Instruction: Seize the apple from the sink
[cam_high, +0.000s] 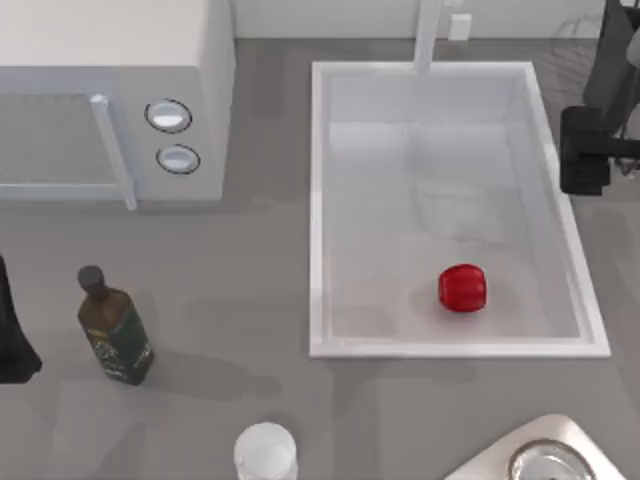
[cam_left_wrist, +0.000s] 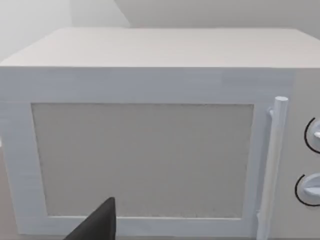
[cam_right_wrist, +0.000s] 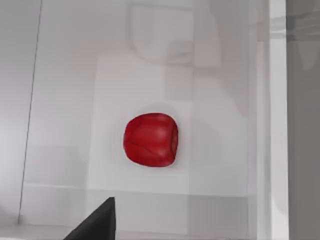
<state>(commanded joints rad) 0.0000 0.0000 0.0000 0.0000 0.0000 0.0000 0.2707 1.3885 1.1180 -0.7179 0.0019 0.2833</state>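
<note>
The apple (cam_high: 462, 288) is small, glossy and bright red. It rests on the floor of the white sink (cam_high: 318, 200), toward the near right corner, and nothing touches it. The right wrist view looks down on the apple (cam_right_wrist: 150, 139) inside the sink (cam_right_wrist: 277, 125). My right gripper (cam_high: 584, 150) hovers over the sink's right rim near the far end, well behind the apple. At the table's left edge, far from the sink, sits my left gripper (cam_high: 14, 345), and its wrist view faces the microwave door.
A white microwave (cam_high: 110, 110) with two round knobs stands at the back left. A dark bottle (cam_high: 115, 330) stands left of the sink, and a pale round cup (cam_high: 265, 452) at the front edge. A metal object (cam_high: 545, 458) lies at the front right. The faucet post (cam_high: 428, 35) rises behind the sink.
</note>
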